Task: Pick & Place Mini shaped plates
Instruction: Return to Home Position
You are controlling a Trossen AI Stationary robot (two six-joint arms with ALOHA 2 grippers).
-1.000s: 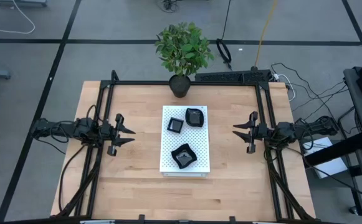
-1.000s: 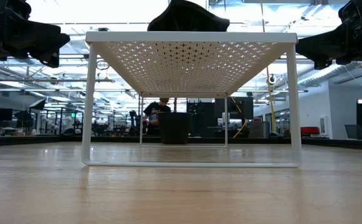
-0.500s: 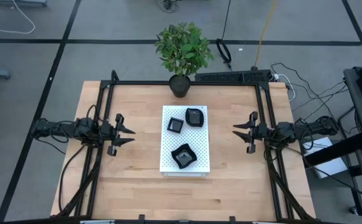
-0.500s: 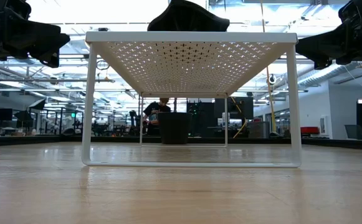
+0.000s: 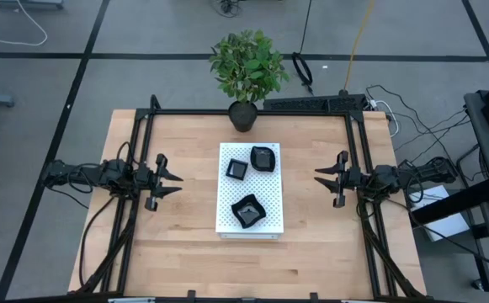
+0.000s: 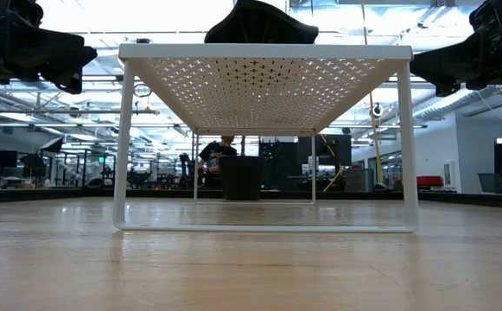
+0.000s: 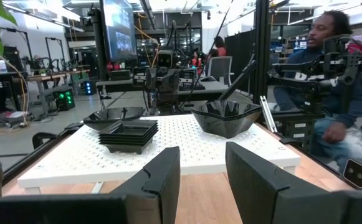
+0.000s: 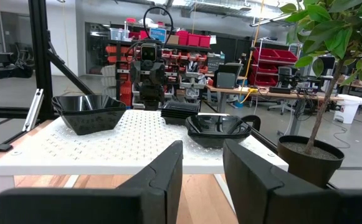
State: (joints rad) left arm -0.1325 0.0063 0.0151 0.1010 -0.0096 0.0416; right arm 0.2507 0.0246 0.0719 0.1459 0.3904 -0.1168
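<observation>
Nothing has moved since half a second ago: plates, board and both arms lie just as they did.

All the mini shaped plates sit on top of the white perforated board (image 5: 267, 192), which stands on thin legs in the middle of the wooden table (image 5: 177, 252). They form 3 separate groups. The wavy-edged square plates (image 5: 248, 210) are at the end of the board away from the plant. The small square plates (image 5: 237, 169), a layered stack in the left wrist view (image 7: 129, 134), sit toward the plant end on the left arm's side. The rounded plates (image 5: 263, 157) are just beside them, at the corner toward the right arm and the plant. In the low view only the wavy-edged pile shows above the board's top.

The black plant pot (image 5: 243, 116) stands on the table just beyond the board's far end.

The left gripper (image 5: 177, 183) hangs over the table well off the board's left side, pointing at it, its 2 fingers (image 7: 162, 177) spread with nothing between them. The right gripper (image 5: 320, 177) mirrors it on the other side, fingers (image 8: 163, 174) likewise apart and empty.

A seated person (image 7: 330, 93) shows beyond the table in the left wrist view.
</observation>
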